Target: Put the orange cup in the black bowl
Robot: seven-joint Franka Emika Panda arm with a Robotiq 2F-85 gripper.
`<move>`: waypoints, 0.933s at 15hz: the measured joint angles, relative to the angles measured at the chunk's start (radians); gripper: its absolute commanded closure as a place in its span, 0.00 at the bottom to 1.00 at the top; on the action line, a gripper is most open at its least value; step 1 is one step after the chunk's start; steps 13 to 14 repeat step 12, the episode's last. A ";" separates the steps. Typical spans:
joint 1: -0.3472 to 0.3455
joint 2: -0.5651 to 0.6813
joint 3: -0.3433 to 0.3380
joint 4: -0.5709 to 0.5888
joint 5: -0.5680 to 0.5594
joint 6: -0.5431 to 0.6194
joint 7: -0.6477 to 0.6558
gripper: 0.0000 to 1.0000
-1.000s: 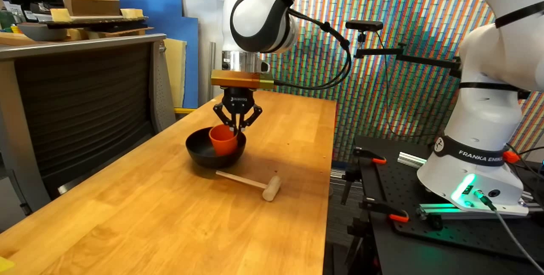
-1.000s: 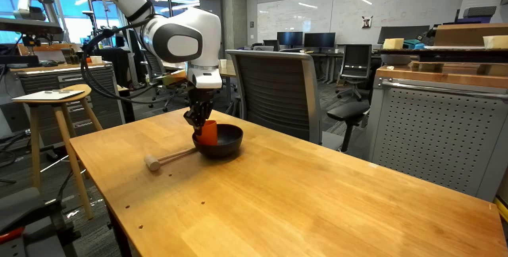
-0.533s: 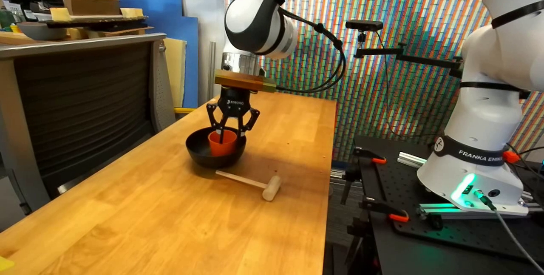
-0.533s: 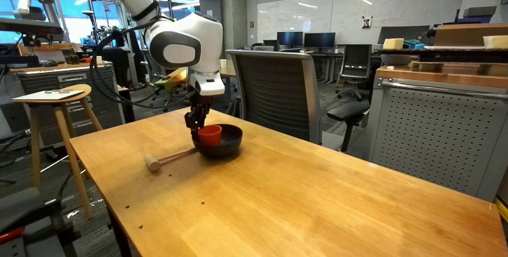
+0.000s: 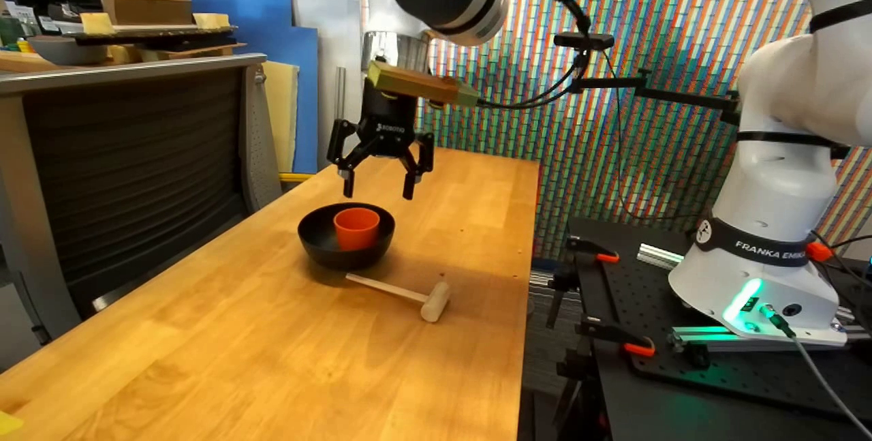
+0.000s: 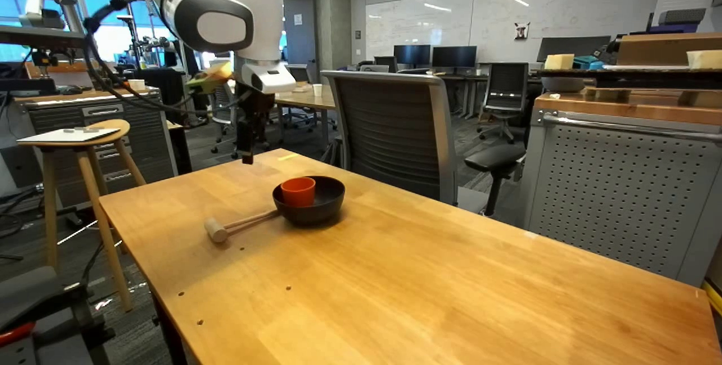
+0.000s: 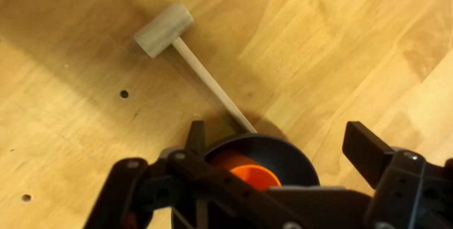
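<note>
Find the orange cup (image 5: 357,228) inside the black bowl (image 5: 317,248), close to upright, off-centre toward the mallet (image 7: 200,68), free of any grip. Read the gripper (image 5: 379,189) as spread wide and holding nothing, higher than the bowl and apart from it in both exterior views. Judge the placing done, with probably only a clean retreat left. For that, go upward and away from the bowl, with no low sideways sweep across its rim. Avoid closing up near the bowl, for fear of nipping the cup's lip. Skip centring the cup in the bowl: not asked for, and apt to tip it. Mind too the mallet's handle, ending just beside the bowl; impossible to tell about contact.
</note>
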 measured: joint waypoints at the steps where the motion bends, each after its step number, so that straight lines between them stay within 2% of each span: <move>1: 0.011 -0.049 0.004 -0.009 -0.023 -0.073 -0.002 0.00; 4: 0.035 -0.191 0.028 -0.009 -0.054 -0.323 -0.026 0.00; 10: 0.048 -0.414 0.056 0.031 -0.091 -0.807 -0.154 0.00; 12: 0.048 -0.461 0.059 0.036 -0.103 -0.874 -0.178 0.00; 14: 0.048 -0.461 0.059 0.036 -0.103 -0.874 -0.178 0.00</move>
